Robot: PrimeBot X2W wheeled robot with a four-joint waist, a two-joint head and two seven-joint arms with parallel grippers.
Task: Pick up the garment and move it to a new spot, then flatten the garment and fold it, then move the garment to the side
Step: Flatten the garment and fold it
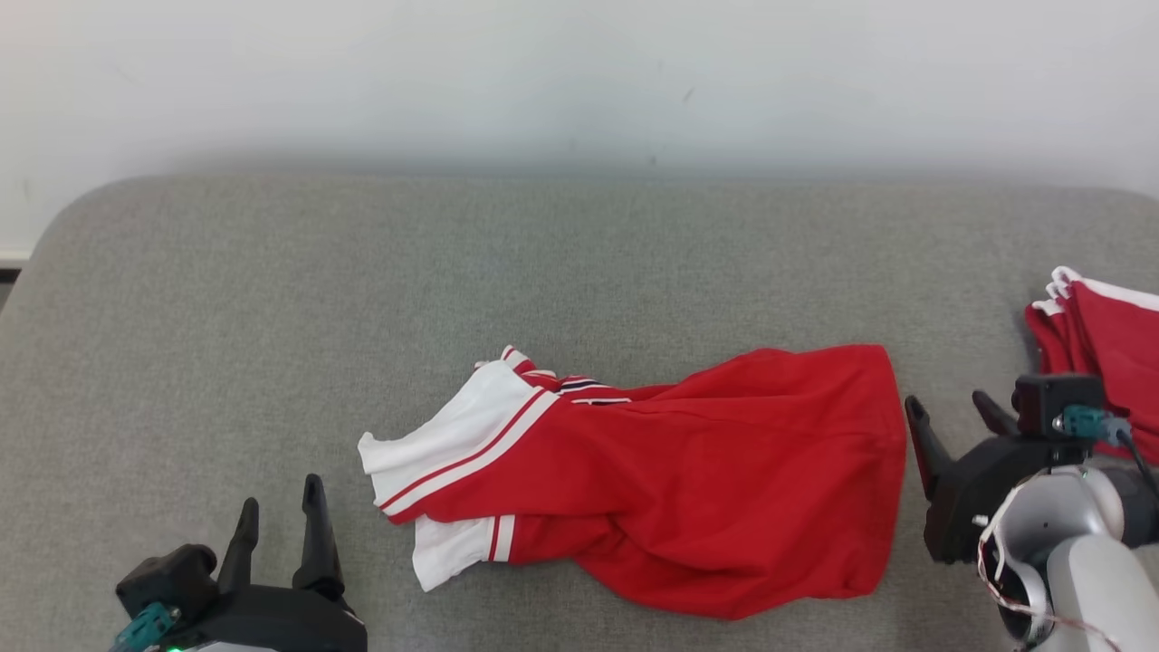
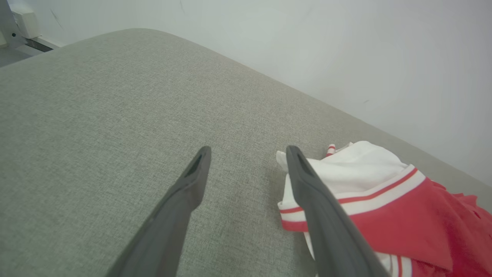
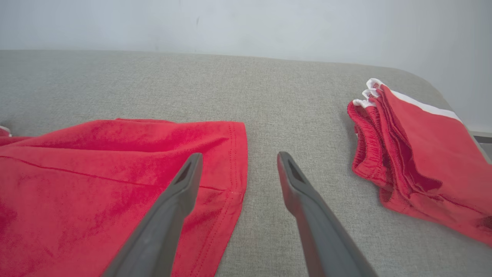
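The garment (image 1: 688,471) is a red shirt with white, red-striped sleeves, lying crumpled across the middle of the grey padded surface (image 1: 272,290). Its white sleeve end (image 2: 357,169) points toward my left gripper (image 1: 279,512), which stands open near the front left, just short of the cloth, holding nothing. The red hem (image 3: 230,161) lies at the right end, and my right gripper (image 1: 951,412) is open beside it with nothing between its fingers. In the right wrist view the left finger (image 3: 180,192) hovers over the hem's edge.
A second pile of red cloth with white trim (image 1: 1100,344) lies folded at the far right edge of the surface, close behind my right wrist. A pale wall (image 1: 579,81) runs along the back. Bare grey surface stretches to the left and behind the garment.
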